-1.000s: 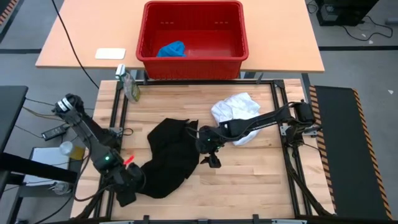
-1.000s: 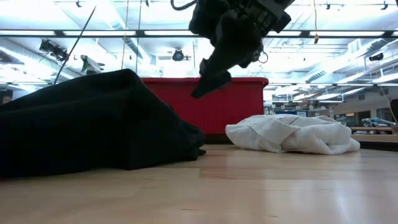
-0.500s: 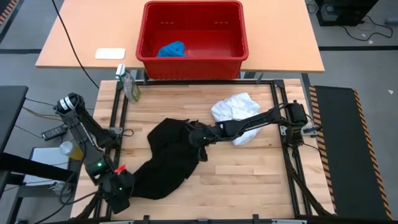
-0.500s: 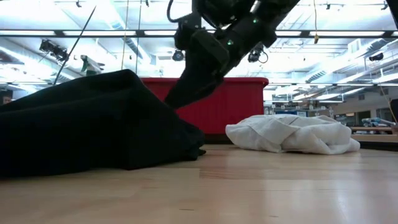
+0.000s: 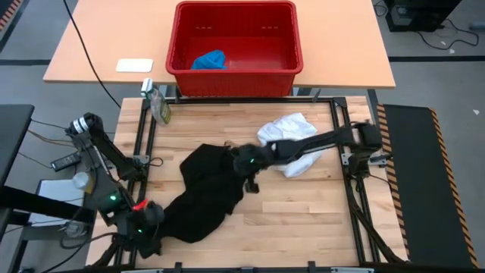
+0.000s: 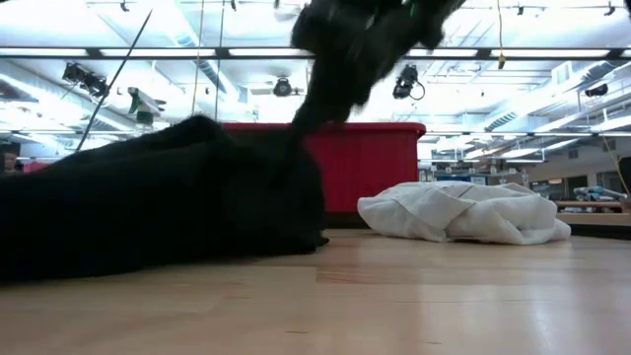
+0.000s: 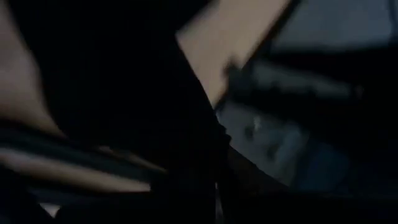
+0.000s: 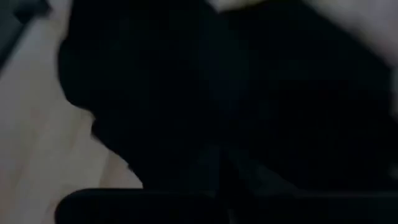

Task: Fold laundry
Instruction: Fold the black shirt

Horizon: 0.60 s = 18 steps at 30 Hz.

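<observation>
The large black garment lies crumpled on the wooden table, left of centre, and fills the left half of the low view. My left gripper is at the table's near left corner, shut on the garment's near end. My right gripper is at the garment's right edge, shut on the cloth. A bunched white garment rests on the table, right of centre. A bright blue garment lies inside the red basket. My left gripper holds the black garment's near left end; the gripper itself hides the hold. The cloth runs from it in a narrow band toward the table's middle. My right gripper is shut on the garment's right edge, coming from the right and slanting down. The cloth rises in a peak to the fingers; much of the rest lies on the table.
The red basket stands on a second table behind the far edge, with a white card to its left. A small clear bottle stands at the far left corner. Bare wood lies at the near right.
My left gripper has stayed at the near left corner, still shut on the black garment's near end. My right gripper has moved toward the table's far side along the garment's right edge and shut there; that edge now stands raised.
</observation>
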Each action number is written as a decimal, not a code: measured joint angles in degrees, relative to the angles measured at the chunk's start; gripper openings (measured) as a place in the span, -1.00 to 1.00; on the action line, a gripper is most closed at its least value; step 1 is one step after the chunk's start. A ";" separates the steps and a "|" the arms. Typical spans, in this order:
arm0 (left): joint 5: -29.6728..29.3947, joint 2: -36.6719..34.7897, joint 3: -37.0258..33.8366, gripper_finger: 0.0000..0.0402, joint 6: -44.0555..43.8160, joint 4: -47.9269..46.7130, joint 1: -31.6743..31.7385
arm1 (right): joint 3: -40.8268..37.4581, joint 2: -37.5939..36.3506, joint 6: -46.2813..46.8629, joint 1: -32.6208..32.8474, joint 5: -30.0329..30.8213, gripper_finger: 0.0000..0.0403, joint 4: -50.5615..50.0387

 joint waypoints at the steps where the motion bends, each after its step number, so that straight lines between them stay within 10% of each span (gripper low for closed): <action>1: -4.27 -0.34 2.61 -0.99 0.32 -3.89 0.10 | 0.73 -2.59 -1.66 -0.55 0.10 -0.93 -2.72; 6: -34.74 -1.28 22.26 -0.99 1.95 -28.21 1.11 | 7.81 -15.51 -10.53 -2.87 -0.52 -0.97 -17.35; 10: -63.48 -1.38 37.79 -0.99 19.72 -34.52 3.08 | 17.44 -22.39 -15.64 -4.54 0.30 -0.98 -26.22; 18: -72.90 -1.39 60.21 -1.00 66.56 -18.28 14.40 | 35.18 -27.89 -17.90 -6.17 7.04 -0.99 -28.87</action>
